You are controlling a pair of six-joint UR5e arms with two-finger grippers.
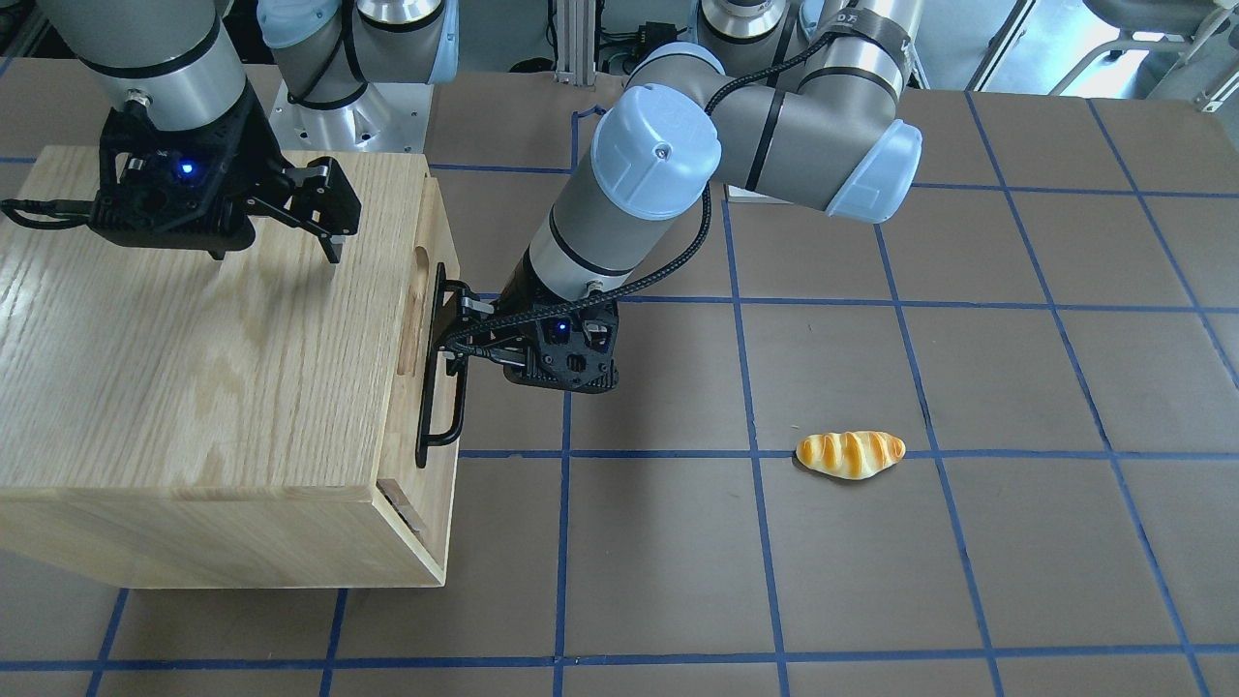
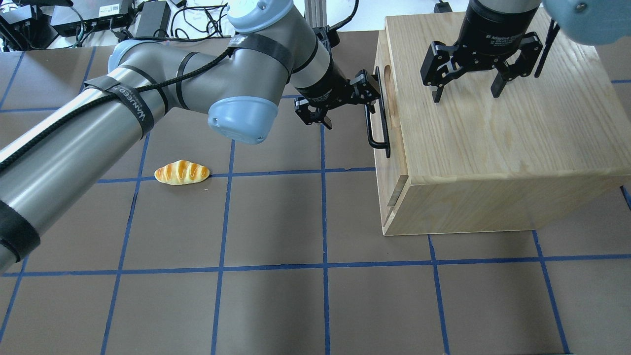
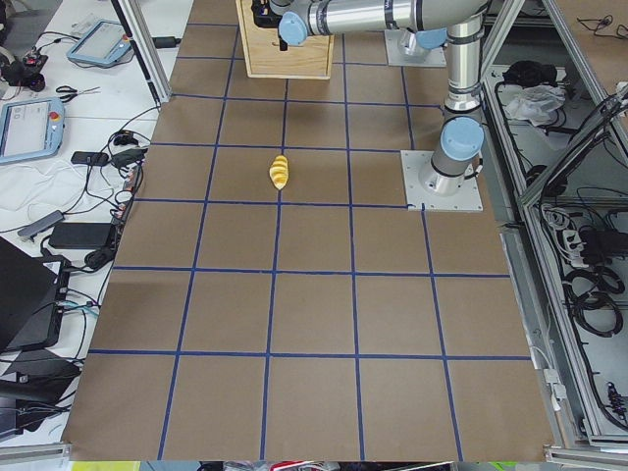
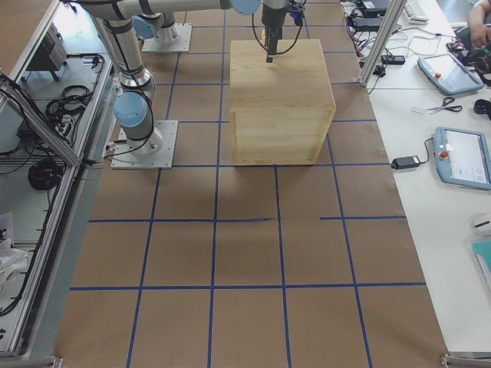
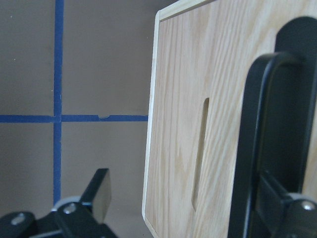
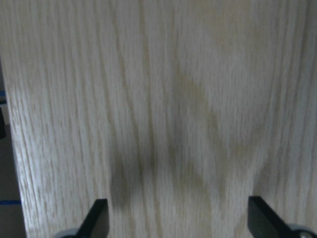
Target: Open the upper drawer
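The upper drawer (image 2: pixel 392 162) is the top front panel of a light oak cabinet (image 2: pixel 493 148), with a long black bar handle (image 2: pixel 379 118) and an oblong slot (image 5: pixel 199 153). It sits about flush with the cabinet, so its inside is hidden. My left gripper (image 2: pixel 369 98) is open at the handle's far half. In the left wrist view the handle (image 5: pixel 260 139) stands just inside one finger (image 5: pixel 285 213), and the other finger (image 5: pixel 99 193) is off the panel's edge. My right gripper (image 2: pixel 466 91) is open and empty, pointing down just above the cabinet top (image 6: pixel 173 99).
A toy bread roll (image 2: pixel 181 172) lies on the brown table with blue grid tape (image 2: pixel 325 266), well away from the cabinet on my left side. The lower front panel (image 1: pixel 431 537) sits under the drawer. Cables and power units (image 2: pixel 98 19) lie beyond the table's far edge.
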